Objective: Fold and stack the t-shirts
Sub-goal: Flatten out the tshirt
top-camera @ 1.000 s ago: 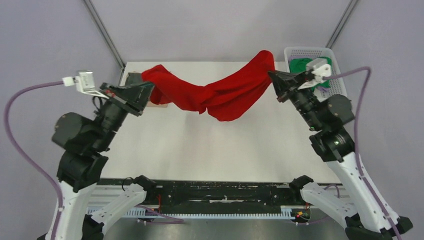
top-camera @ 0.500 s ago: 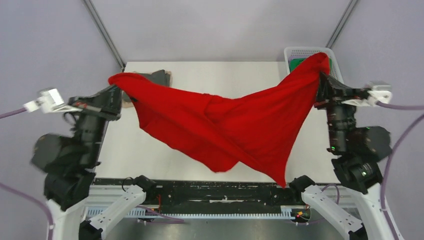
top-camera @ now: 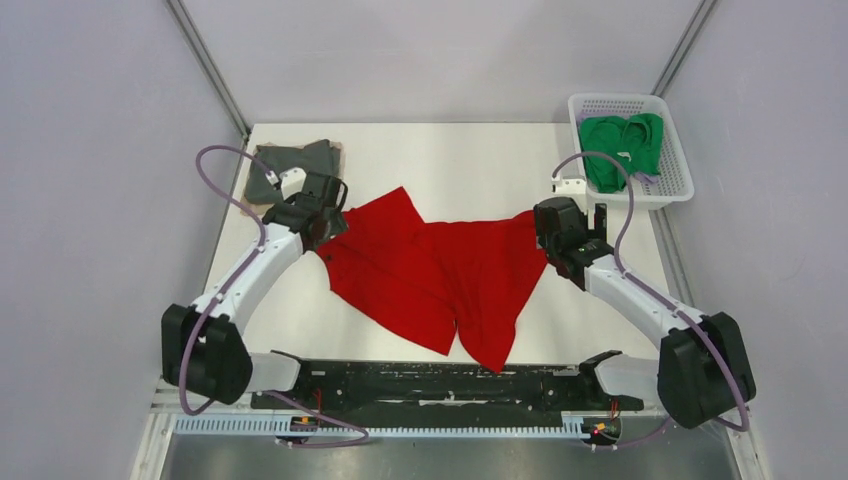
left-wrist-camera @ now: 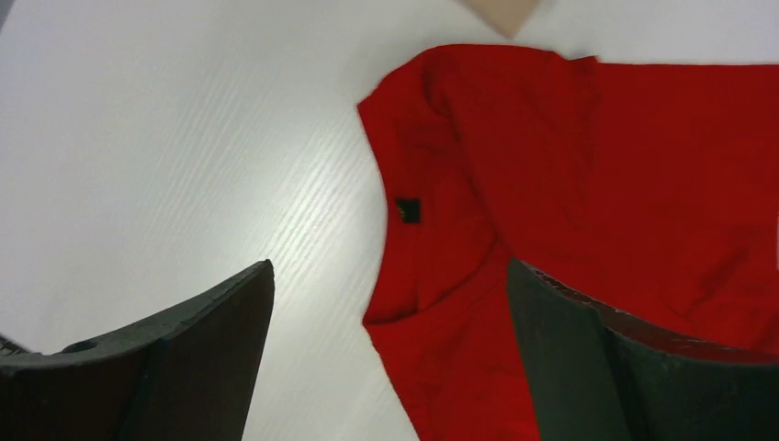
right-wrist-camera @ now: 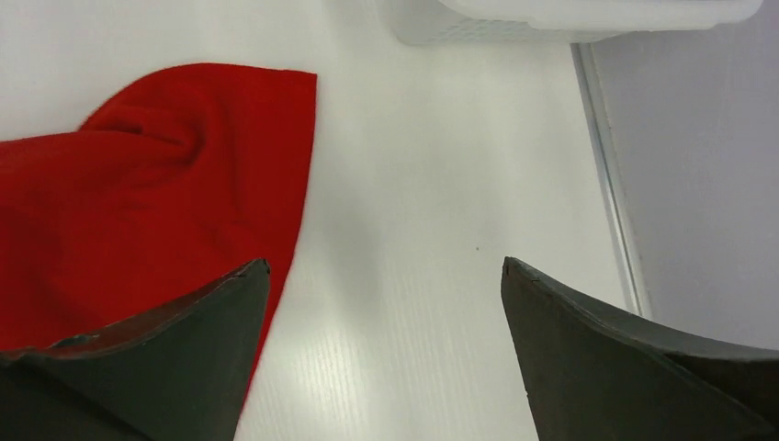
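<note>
Shirts numbered four: one red t-shirt (top-camera: 430, 275) lay rumpled mid-worktop (top-camera: 450, 160), one dark grey t-shirt (top-camera: 280, 165) sat folded on one tan t-shirt (left-wrist-camera: 501, 11) at the far left corner, and at least one green t-shirt (top-camera: 620, 145) filled the single white basket (top-camera: 670, 185). The left tool (left-wrist-camera: 388, 266) and right tool (right-wrist-camera: 386, 266) both stood wide, holding nothing. The small dark collar label (left-wrist-camera: 407, 210) on the red shirt was unreadable.

The red t-shirt (top-camera: 430, 275) lies spread on the table (top-camera: 450, 160) in the middle of the frame, the left gripper (top-camera: 325, 222) and the right gripper (top-camera: 560, 238) at its edges. A green t-shirt (top-camera: 620, 145) sits in the basket (top-camera: 625, 103), upper right.
</note>
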You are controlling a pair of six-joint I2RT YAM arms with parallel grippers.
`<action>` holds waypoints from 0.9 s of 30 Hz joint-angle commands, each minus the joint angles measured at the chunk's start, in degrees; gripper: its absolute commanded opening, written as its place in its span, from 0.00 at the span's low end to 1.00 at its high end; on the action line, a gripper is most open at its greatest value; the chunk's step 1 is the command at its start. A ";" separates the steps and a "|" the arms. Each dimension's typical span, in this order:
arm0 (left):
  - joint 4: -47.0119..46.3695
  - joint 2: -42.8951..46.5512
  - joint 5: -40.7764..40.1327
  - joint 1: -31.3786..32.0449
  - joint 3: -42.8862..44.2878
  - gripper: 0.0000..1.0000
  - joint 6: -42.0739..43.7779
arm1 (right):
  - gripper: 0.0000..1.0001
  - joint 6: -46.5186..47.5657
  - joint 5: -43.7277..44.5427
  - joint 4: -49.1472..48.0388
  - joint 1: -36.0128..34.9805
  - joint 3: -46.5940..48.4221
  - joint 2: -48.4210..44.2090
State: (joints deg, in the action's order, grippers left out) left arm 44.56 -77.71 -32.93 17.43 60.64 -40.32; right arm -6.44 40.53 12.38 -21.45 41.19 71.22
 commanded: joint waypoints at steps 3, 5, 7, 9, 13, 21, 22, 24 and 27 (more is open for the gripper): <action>-9.30 11.51 9.72 0.18 -1.76 1.00 1.45 | 0.98 -4.49 -9.89 -4.62 0.05 -1.51 -7.47; -8.47 12.30 12.63 0.23 -1.88 1.00 1.52 | 0.98 -4.45 -16.58 -3.50 0.02 -2.99 -10.00; -8.02 13.43 16.17 0.29 -3.22 1.00 0.44 | 0.98 -4.24 -25.13 -2.34 -0.09 -5.10 -13.43; -9.14 14.89 20.19 0.92 -5.81 1.00 -0.66 | 0.98 -4.42 -31.91 -1.24 -1.70 -7.61 -16.03; -13.92 15.35 25.76 3.39 -9.58 1.00 -0.65 | 0.97 -3.91 -41.75 4.42 -10.10 -10.02 -17.35; -16.06 5.78 25.45 3.68 -2.67 1.00 1.87 | 0.91 -5.22 -41.04 14.90 -36.99 -12.38 -14.24; -16.20 3.41 25.59 3.68 -0.46 1.00 2.39 | 0.91 -6.00 -40.89 15.08 -39.52 -12.49 -13.65; -16.50 -2.05 25.97 3.87 3.91 1.00 3.91 | 0.91 -7.50 -38.61 14.59 -42.54 -12.92 -12.84; -14.28 -11.77 24.72 3.97 12.36 1.00 6.53 | 0.91 -9.03 -39.03 13.57 -44.31 -14.08 -11.51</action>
State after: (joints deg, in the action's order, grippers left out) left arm 32.01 -80.66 -8.08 21.04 63.31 -38.68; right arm -12.29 -0.03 25.41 -63.75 28.21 58.57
